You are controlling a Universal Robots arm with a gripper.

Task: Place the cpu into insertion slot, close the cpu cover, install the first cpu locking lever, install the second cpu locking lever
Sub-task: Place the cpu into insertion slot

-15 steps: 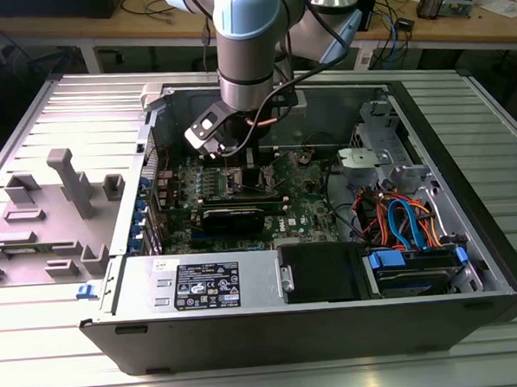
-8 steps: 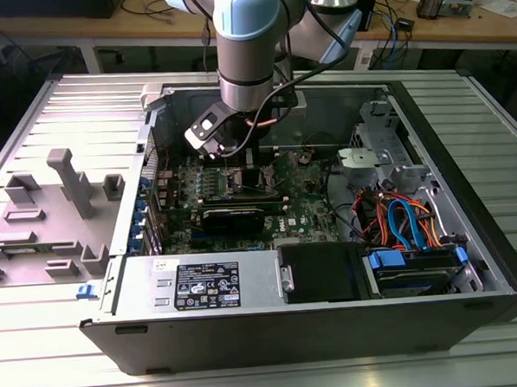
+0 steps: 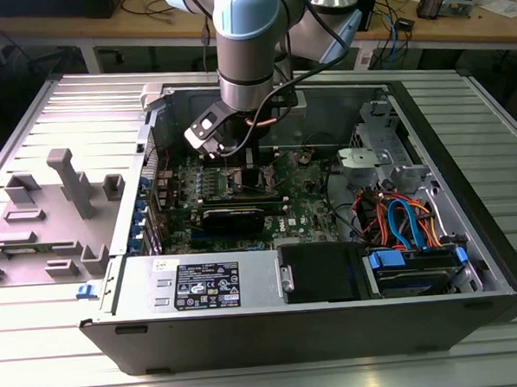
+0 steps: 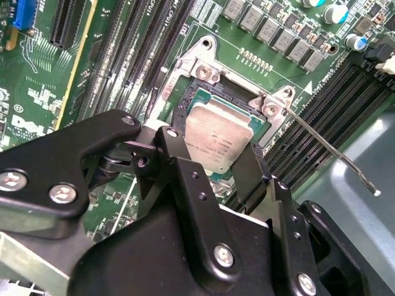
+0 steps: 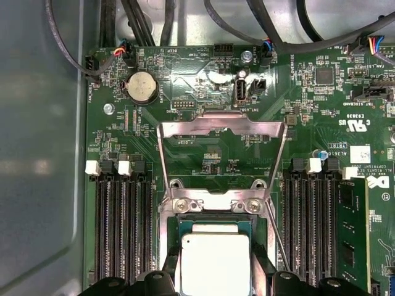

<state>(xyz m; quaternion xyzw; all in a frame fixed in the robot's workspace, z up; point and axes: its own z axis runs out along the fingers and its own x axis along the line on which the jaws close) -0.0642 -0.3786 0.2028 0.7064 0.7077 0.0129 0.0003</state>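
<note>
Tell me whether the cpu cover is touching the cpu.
Apart. In the first wrist view the cpu cover is swung open past its hinge, with green board showing through its middle, while the cpu lies uncovered.

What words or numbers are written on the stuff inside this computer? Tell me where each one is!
white label on the grey box, exterior view: lines of print, too small to read.
motherboard, both wrist views: tiny white letters all over, mostly too small to read for sure, but the large DELL logo is clear.
cpu top, second wrist view: faint marks, unreadable.
Little else can be quoted safely.
</note>
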